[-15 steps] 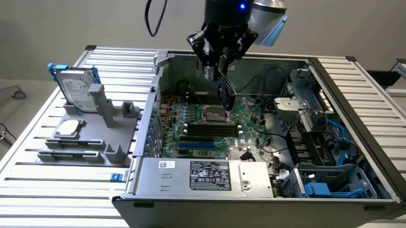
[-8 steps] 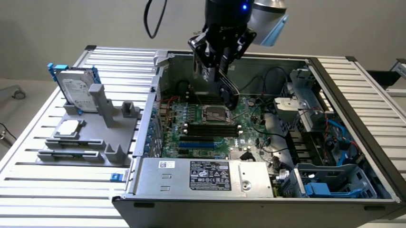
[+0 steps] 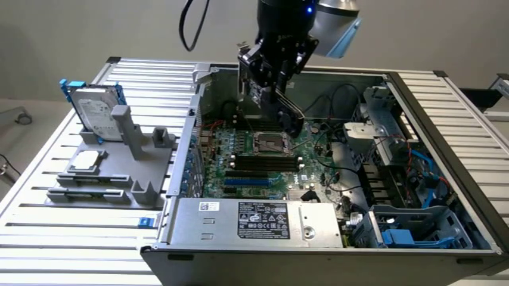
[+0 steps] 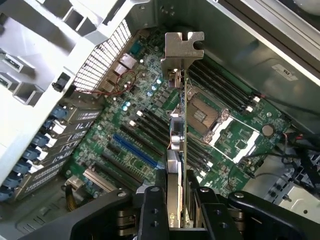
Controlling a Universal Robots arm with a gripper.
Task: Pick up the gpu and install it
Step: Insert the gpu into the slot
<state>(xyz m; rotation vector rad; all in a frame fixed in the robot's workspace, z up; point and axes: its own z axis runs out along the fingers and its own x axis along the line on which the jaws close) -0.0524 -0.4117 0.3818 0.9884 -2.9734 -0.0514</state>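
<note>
Jaws closed on the gpu (image 4: 176,150), a thin flat card with a green circuit board and a silver metal bracket (image 4: 184,47) at its far end. I hold it edge-on over the green motherboard (image 4: 232,132) inside the open grey metal computer case (image 3: 263,262). Beside the case, on the slatted aluminium table (image 3: 47,238), a grey holder (image 3: 119,173) carries a silver hard drive in a blue frame (image 3: 97,113) and a small square silver chip (image 3: 87,159). A pale wall stands behind.

The gpu (image 4: 176,135) shows a dull silver metal bracket (image 4: 184,46); the gripper (image 4: 180,205) looks matt black.
</note>
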